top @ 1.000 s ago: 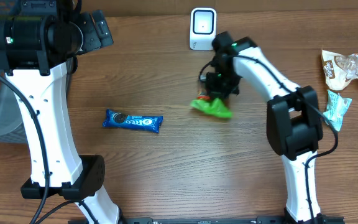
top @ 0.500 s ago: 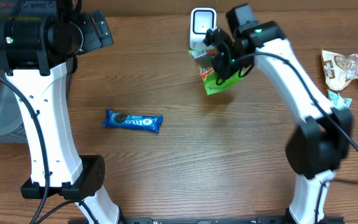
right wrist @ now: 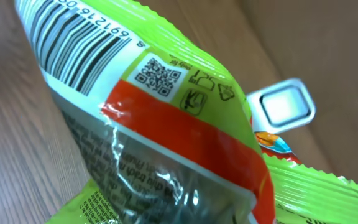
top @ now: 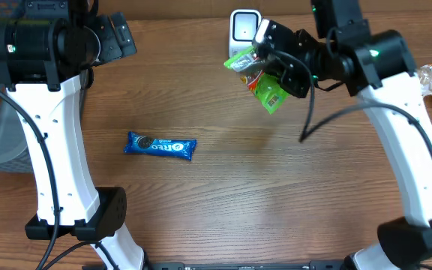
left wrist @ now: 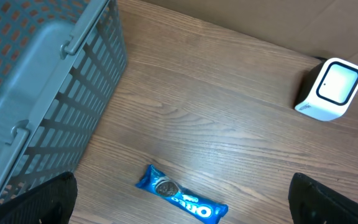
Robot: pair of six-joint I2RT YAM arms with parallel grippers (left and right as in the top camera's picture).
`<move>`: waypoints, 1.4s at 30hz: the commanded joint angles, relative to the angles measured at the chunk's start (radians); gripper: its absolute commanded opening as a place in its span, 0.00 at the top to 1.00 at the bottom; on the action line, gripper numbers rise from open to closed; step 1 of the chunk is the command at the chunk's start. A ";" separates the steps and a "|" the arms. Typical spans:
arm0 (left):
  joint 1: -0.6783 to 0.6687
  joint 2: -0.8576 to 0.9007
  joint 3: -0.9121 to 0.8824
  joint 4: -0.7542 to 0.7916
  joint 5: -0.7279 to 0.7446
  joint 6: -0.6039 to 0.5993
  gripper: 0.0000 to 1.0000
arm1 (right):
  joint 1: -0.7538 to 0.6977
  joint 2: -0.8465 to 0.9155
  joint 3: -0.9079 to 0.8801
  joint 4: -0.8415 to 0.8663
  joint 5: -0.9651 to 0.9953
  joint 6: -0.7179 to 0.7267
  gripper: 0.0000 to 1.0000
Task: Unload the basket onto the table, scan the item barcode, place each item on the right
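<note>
My right gripper [top: 270, 69]: pressed tight on the crinkly green and orange snack bag [top: 273, 96].
Snack bag: up in the air, just beside the small white box scanner [top: 244, 34].
My left gripper [top: 118, 36]: spread wide over the brown wooden worktop [top: 223, 195].

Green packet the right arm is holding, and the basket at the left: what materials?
Green packet: thin glossy plastic film, probably; serrated crimped seal, creases, sheen over the print. Basket: grey moulded plastic by its look, matte; slatted walls with rounded ribs.
</note>
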 commanded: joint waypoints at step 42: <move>0.002 -0.004 0.000 -0.002 -0.016 0.008 0.00 | 0.007 0.473 0.031 -0.087 0.060 0.669 0.67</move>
